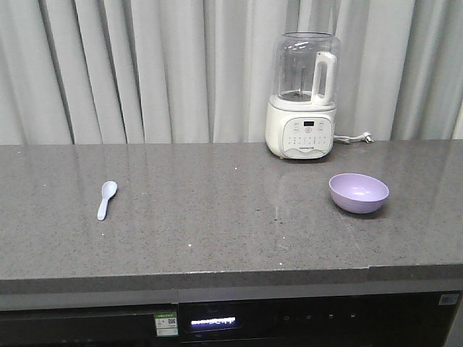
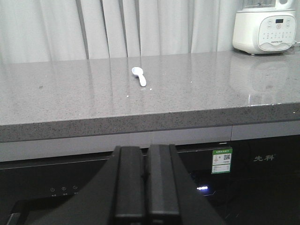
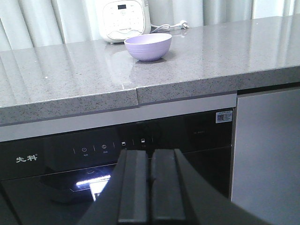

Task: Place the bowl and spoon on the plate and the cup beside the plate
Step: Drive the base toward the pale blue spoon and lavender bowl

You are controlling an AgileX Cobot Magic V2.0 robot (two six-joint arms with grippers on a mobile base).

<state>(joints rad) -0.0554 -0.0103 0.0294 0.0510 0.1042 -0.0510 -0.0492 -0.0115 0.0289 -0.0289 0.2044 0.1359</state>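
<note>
A pale blue spoon [image 1: 106, 199] lies on the grey counter at the left, scoop away from me; the left wrist view shows the spoon [image 2: 139, 76] too. On the right of the counter a lavender bowl [image 1: 358, 192] stands upright; the right wrist view also catches this bowl [image 3: 148, 46]. The plate and the cup are out of view. My left gripper [image 2: 145, 150] is held higher than the counter's front edge, shut and holding nothing. At about the same height, my right gripper [image 3: 150, 152] is shut and empty as well. Neither gripper appears in the front view.
A white blender [image 1: 302, 97] with a clear jug stands at the back right, its cord and plug [image 1: 358, 138] trailing beside it. Grey curtains hang behind the counter. Under the counter edge sits a black appliance front [image 1: 217, 322] with a lit display.
</note>
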